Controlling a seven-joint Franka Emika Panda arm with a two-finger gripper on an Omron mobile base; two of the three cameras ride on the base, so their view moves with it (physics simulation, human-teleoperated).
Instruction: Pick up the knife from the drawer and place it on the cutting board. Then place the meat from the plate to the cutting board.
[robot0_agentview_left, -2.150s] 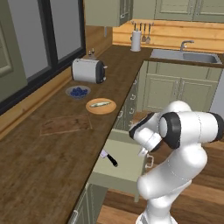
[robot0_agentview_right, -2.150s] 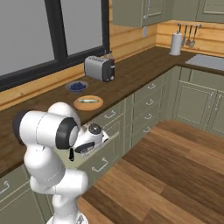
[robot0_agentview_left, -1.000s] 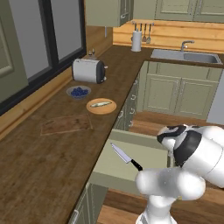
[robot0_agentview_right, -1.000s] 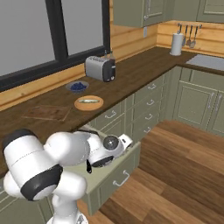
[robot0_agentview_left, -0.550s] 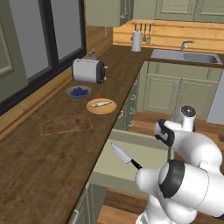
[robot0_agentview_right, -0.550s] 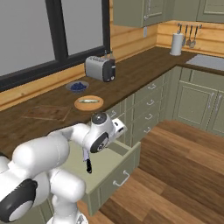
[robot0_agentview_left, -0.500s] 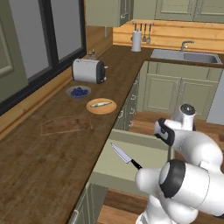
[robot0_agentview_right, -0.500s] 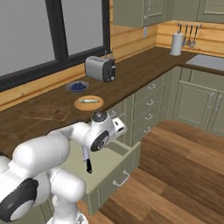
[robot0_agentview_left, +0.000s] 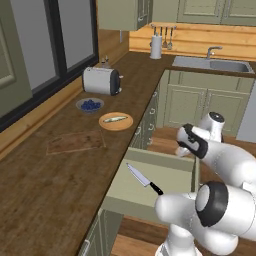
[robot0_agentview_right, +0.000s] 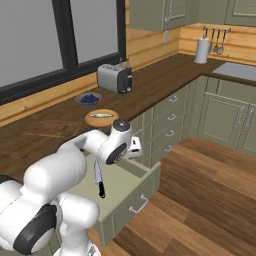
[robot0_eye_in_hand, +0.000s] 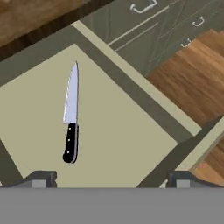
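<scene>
The dark wood table (robot0_agentview_left: 50, 185) runs off behind the gripper, carrying the cutting board (robot0_agentview_left: 75, 142), with the plate (robot0_agentview_left: 116, 121) and its meat (robot0_agentview_left: 114, 119) beyond it. Straight below the gripper (robot0_eye_in_hand: 111, 178) the drawer (robot0_eye_in_hand: 127, 144) stands pulled out. The knife (robot0_eye_in_hand: 71, 114) lies flat on the drawer floor, under and a little to one side of the gripper's wide-spread, empty fingers.

This is a home kitchen, rendered by computer: a long dark wood counter (robot0_agentview_left: 60, 175) runs under a window, with a silver toaster (robot0_agentview_left: 101, 81), a steel sink (robot0_agentview_left: 210, 63) with a tap, a paper towel roll (robot0_agentview_right: 201, 50), olive-green cabinets (robot0_agentview_right: 220, 120) and a wooden plank floor (robot0_agentview_right: 200, 200)
</scene>
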